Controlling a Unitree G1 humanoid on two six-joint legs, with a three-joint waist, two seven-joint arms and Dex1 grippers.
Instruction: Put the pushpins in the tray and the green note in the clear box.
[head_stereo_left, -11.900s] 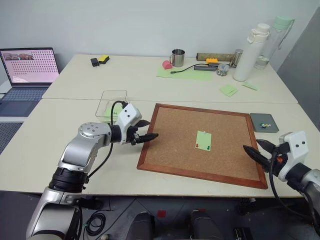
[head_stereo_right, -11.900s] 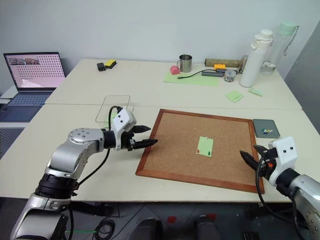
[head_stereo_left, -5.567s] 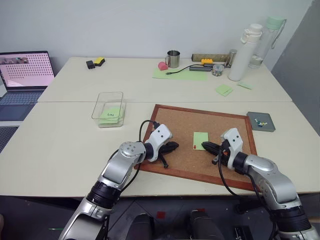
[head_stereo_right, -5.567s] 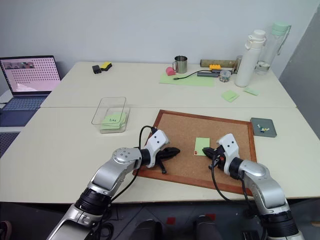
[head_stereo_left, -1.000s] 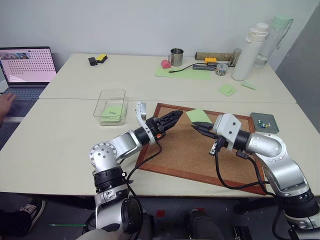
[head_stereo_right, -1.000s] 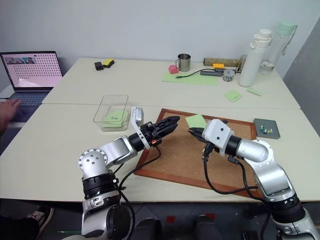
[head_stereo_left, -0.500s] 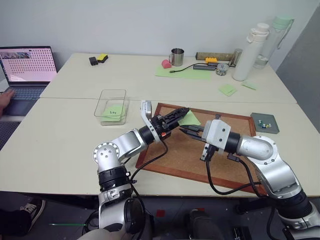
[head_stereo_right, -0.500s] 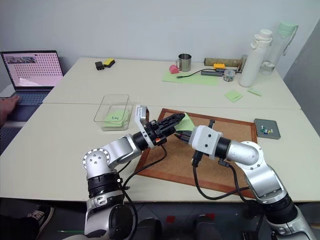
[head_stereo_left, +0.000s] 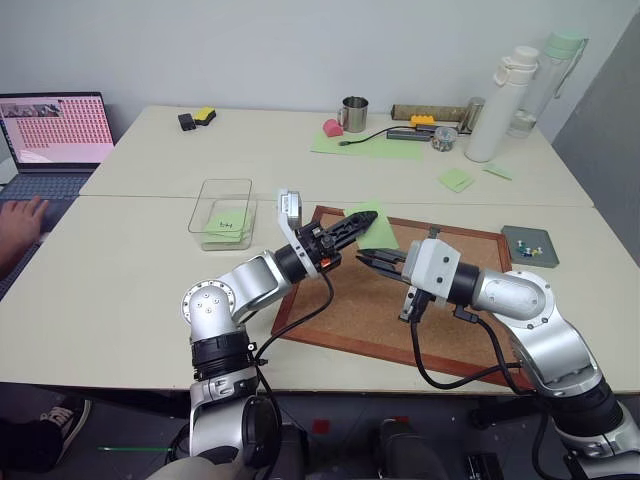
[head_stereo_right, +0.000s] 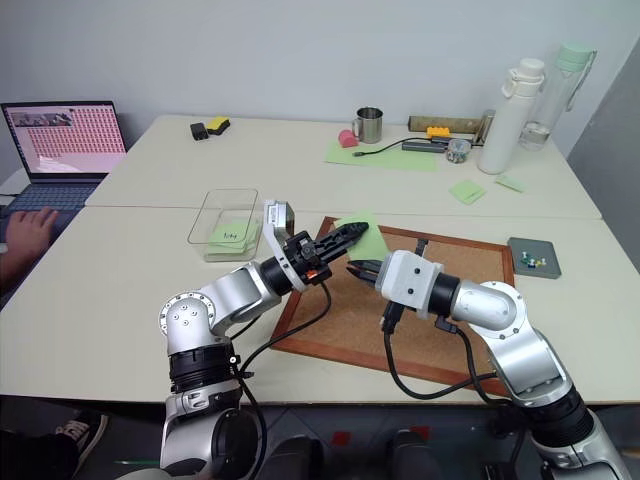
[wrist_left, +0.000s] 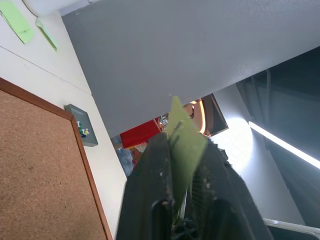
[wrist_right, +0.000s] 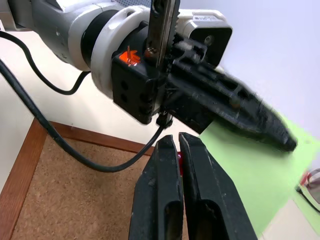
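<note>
My left gripper (head_stereo_left: 366, 218) is shut on the green note (head_stereo_left: 375, 236) and holds it in the air over the corkboard's far left corner. The note stands between its fingers in the left wrist view (wrist_left: 186, 142). My right gripper (head_stereo_left: 362, 259) is shut just below the note, its tips close to the left fingers. A small red pushpin head (wrist_right: 179, 159) shows pinched between the right fingers. The dark grey tray (head_stereo_left: 515, 254) sits right of the corkboard with small coloured pins in it. The clear box (head_stereo_left: 224, 190) stands left of the board.
The wood-framed corkboard (head_stereo_left: 400, 310) lies under both grippers. A green note with handwriting (head_stereo_left: 226, 226) lies in the clear box. A person's hand (head_stereo_left: 20, 215) rests by the laptop (head_stereo_left: 55, 130) at far left. Mug (head_stereo_left: 353, 114), bottles (head_stereo_left: 490, 105) and loose notes sit at the back.
The right gripper carried the note left to the left gripper. The left gripper closed on the note and lifted it a little, and the note is now clear of the right fingers.
</note>
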